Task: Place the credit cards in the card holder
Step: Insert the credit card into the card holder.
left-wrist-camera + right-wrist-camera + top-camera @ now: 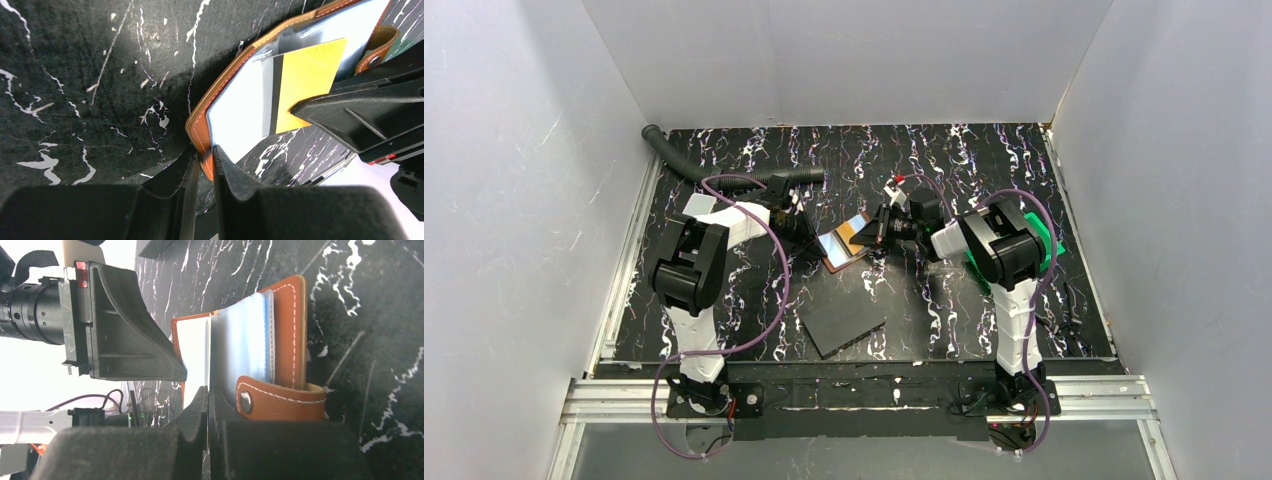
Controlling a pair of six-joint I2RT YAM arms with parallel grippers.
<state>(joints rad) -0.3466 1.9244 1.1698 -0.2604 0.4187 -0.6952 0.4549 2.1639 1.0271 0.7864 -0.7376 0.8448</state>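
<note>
A black tabletop (924, 310) veined with white is shown. On it are laid a dark grey flat slab (842, 322) near the front, a black corrugated hose (686, 163) at the back left, and a green bin (1046, 245) at the right.

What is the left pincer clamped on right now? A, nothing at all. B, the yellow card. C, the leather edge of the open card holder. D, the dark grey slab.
C: the left wrist view shows the left pincer shut on the card holder at its leather edge, with the yellow card apart from it.
</note>
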